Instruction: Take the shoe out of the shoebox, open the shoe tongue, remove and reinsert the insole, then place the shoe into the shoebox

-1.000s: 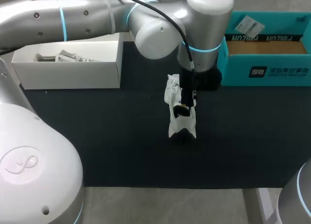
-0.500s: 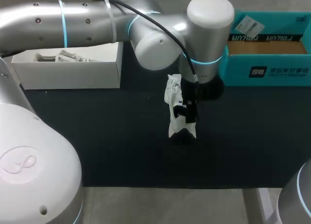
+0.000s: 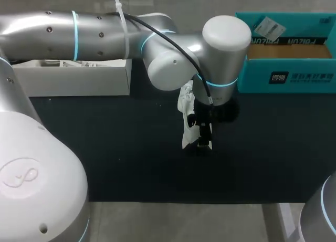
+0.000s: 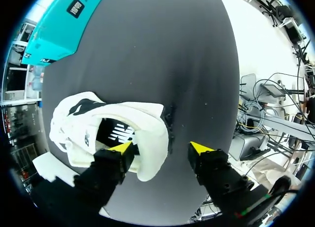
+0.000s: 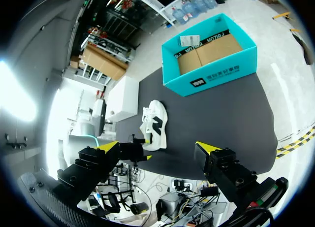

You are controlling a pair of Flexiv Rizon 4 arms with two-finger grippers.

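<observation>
Straddles the heel of the white shoe (image 4: 106, 126) with the left gripper (image 4: 161, 147), fingers spread, nothing pinched. Leaves the shoe mid-table on the dark mat (image 3: 105, 147), near-left of the teal shoebox (image 3: 286, 76). Holds the right gripper (image 5: 158, 146) high, spread wide, empty.

We are in a robotics lab: our left arm (image 3: 94, 34) and right arm (image 3: 323, 210) stand at a black tabletop (image 3: 105, 147).
</observation>
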